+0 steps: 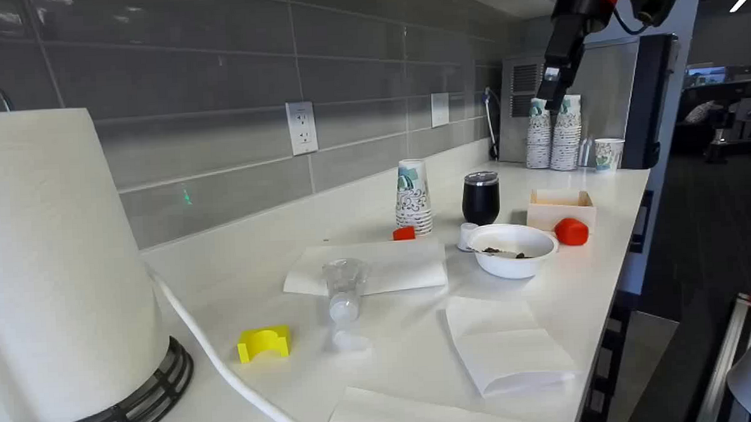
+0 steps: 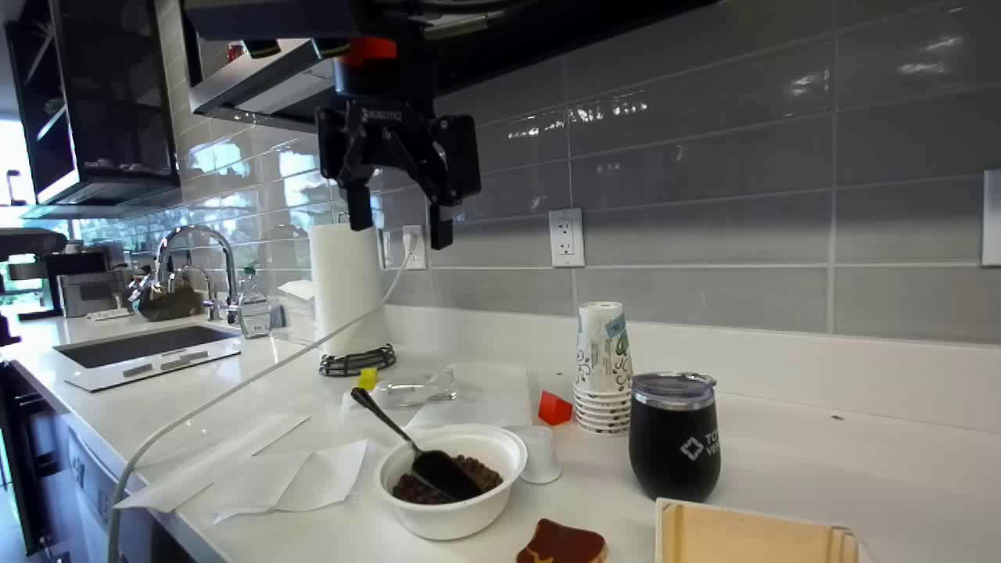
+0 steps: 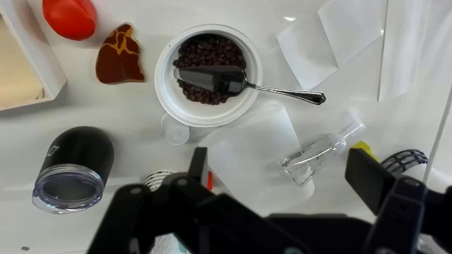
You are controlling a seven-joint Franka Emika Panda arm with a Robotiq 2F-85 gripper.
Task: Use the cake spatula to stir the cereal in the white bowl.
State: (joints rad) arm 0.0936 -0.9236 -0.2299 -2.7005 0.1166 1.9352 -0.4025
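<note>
The white bowl (image 1: 511,268) (image 2: 442,522) (image 3: 208,121) stands upright on the white counter. Dark brown cereal (image 2: 481,471) (image 3: 208,49) lies in it, with a bare patch of bowl floor showing. The cake spatula (image 2: 447,474) (image 3: 229,80) rests in the bowl with its dark blade on the cereal. Its handle leans over the rim and sticks out on the paper-towel-roll side. My gripper (image 1: 551,100) (image 2: 400,223) (image 3: 283,164) is open and empty, high above the counter and apart from bowl and spatula. Its fingers are wide apart in the wrist view.
Near the bowl are a black cup (image 2: 674,450), a small translucent cup (image 3: 177,134), a toy steak (image 3: 119,58), a red round thing (image 3: 72,19) and an open box (image 1: 559,214). A clear bottle (image 3: 314,158), paper sheets (image 1: 508,345) and stacked paper cups (image 2: 604,360) stand or lie around.
</note>
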